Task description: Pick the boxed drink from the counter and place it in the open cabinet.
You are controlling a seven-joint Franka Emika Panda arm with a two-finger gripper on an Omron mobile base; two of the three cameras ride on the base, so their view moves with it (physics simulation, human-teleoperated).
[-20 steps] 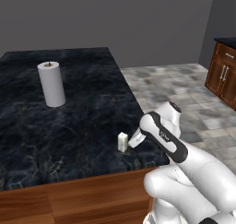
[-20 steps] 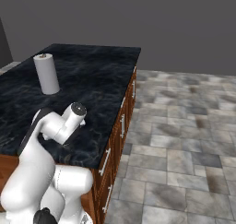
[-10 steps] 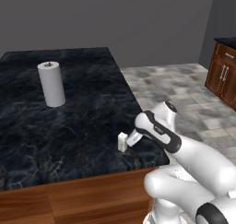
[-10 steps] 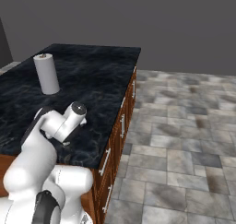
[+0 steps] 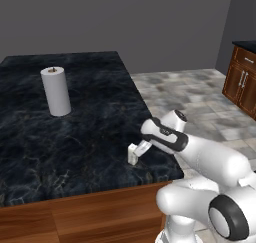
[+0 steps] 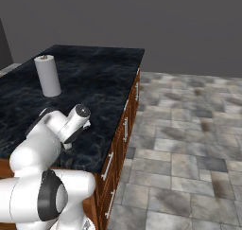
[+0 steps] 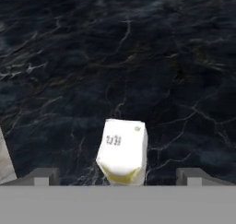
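- On the far left of the black stone counter (image 5: 75,137), a tall white paper towel roll (image 5: 56,91) stands upright, well apart from everything else; in the right base view the same roll (image 6: 47,75) stands near the counter's back left.
- Moving right along the counter's near edge, the boxed drink (image 5: 133,154), a tiny cream-white carton, stands upright on the dark top close to the front right corner.
- Just right of the carton, the gripper (image 5: 140,150) reaches down toward it from the white arm (image 5: 200,154), which rises from the lower right of the left base view.
- Seen from the hand camera, the boxed drink (image 7: 122,151) sits low in the middle, with small dark print on its top face and a yellowish lower edge.
- Also from the hand camera, the gripper (image 7: 118,177) is spread wide: one finger tip (image 7: 42,177) stands off to the carton's left and the other off to its right, each with a clear gap to the carton, so nothing is pinched.
- Whether the fingers touch the counter (image 7: 138,57) cannot be told.
- At the far right of the left base view, a low brown cabinet (image 5: 244,84) with silver handles stands across the grey tiled floor (image 5: 200,94).
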